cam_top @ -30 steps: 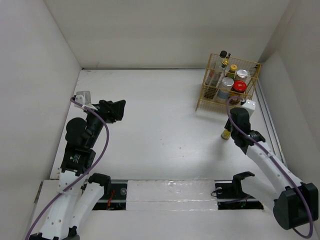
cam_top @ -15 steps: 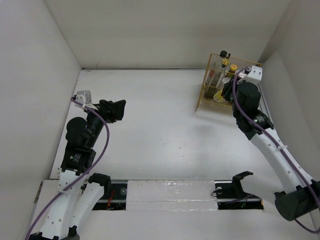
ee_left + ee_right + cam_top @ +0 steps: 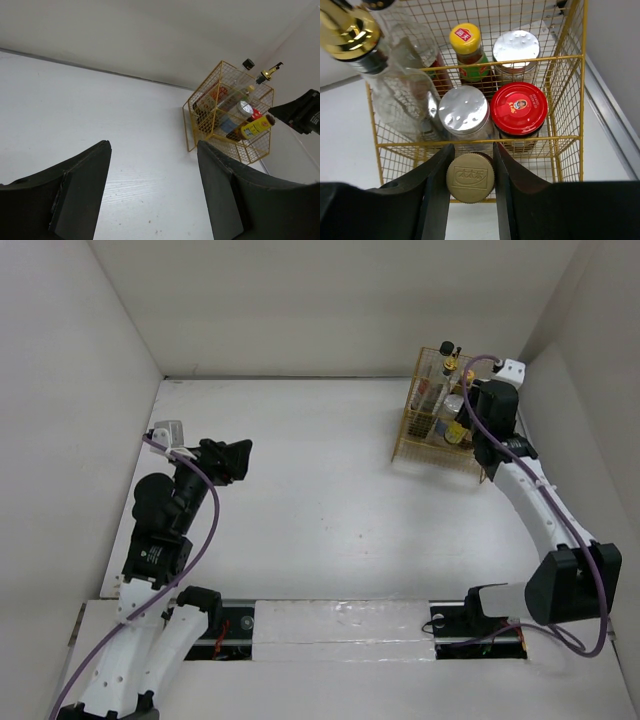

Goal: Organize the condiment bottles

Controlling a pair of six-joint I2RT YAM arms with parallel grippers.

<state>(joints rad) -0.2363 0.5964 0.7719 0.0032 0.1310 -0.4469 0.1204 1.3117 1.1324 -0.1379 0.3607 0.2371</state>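
My right gripper [image 3: 472, 147] is shut on the small dark bottle, whose tan cap [image 3: 470, 177] shows between the fingers. It hangs over the near rim of the yellow wire basket [image 3: 485, 141]. Inside stand the red-lidded jar [image 3: 518, 109], two silver-capped shakers [image 3: 463, 111] [image 3: 516, 48], the yellow-capped bottle with a green label and tall clear bottles [image 3: 395, 75]. In the top view the right gripper [image 3: 465, 430] is at the basket [image 3: 412, 420]. My left gripper [image 3: 235, 458] is open and empty, far to the left; its wrist view [image 3: 152, 145] sees the basket [image 3: 202, 84] and the held bottle [image 3: 252, 127].
The basket stands in the far right corner, close to the right wall [image 3: 560, 390] and back wall. A rail runs along the table's right edge [image 3: 535, 480]. White walls enclose the table on three sides.
My right arm lifted the small dark bottle off the table beside the basket and carried it up and back to the basket. The left arm has not moved.
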